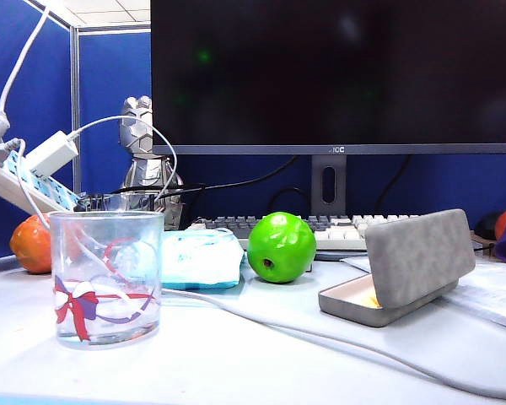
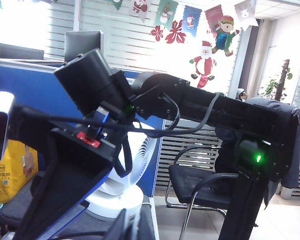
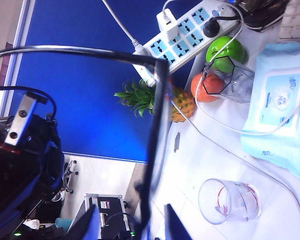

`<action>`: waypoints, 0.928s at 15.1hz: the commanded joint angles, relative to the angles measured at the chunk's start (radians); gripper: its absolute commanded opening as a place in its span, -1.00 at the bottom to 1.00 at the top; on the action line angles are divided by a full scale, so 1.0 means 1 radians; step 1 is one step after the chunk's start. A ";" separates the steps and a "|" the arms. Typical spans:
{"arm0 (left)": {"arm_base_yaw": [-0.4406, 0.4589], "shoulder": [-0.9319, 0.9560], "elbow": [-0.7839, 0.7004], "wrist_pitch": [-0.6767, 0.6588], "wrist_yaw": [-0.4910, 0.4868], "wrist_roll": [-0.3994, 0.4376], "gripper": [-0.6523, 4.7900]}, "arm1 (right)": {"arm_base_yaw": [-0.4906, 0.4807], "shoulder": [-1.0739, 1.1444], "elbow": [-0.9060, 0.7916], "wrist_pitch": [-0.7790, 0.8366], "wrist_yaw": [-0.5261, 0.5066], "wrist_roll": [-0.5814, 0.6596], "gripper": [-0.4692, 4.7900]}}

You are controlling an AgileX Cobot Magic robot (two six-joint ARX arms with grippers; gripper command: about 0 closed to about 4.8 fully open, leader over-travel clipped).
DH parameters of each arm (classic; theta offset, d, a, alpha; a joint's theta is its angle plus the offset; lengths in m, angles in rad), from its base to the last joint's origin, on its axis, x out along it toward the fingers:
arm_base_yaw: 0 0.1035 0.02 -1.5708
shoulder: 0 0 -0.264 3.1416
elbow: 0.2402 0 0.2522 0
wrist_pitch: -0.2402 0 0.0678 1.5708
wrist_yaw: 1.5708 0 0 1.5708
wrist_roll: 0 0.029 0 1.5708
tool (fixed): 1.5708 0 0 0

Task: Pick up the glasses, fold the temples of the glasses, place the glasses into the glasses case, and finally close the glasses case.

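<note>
The grey glasses case (image 1: pixel 405 270) lies open on the table at the right, lid raised and pale lining showing. Neither gripper nor the glasses appear in the exterior view. In the right wrist view the black-framed glasses (image 3: pixel 155 125) hang in the air above the table. One thin temple (image 3: pixel 146 200) runs down between the fingers of my right gripper (image 3: pixel 132 222), which stands open around it. My left gripper (image 2: pixel 131 227) is shut, with a thin pale edge between its fingers, and it holds the glasses up. The left arm (image 3: pixel 20 160) is beside the frame.
A clear drinking glass (image 1: pixel 107 278) stands at the front left. Behind it lie a light-blue tissue pack (image 1: pixel 201 257) and a green apple (image 1: pixel 281 246). A white cable (image 1: pixel 320 333) crosses the table. Keyboard (image 1: pixel 337 228), monitor and power strip (image 1: pixel 25 181) stand behind.
</note>
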 commanded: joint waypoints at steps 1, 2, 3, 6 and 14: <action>-0.001 -0.004 0.003 0.013 0.003 0.001 -0.78 | 0.002 -0.002 0.003 0.007 -0.003 0.003 -0.17; -0.002 -0.004 0.003 0.013 0.004 0.001 -0.78 | 0.002 -0.001 0.003 0.007 -0.003 0.003 -0.17; -0.002 -0.004 0.003 0.013 0.004 0.001 -0.78 | 0.003 0.002 0.003 0.004 -0.004 0.003 -0.18; -0.001 -0.004 0.003 0.013 0.003 0.001 -0.78 | 0.015 0.005 0.003 0.000 -0.007 0.002 -0.20; -0.009 -0.004 0.002 0.012 0.005 0.001 -0.78 | 0.015 0.009 0.003 0.000 0.000 0.003 -0.54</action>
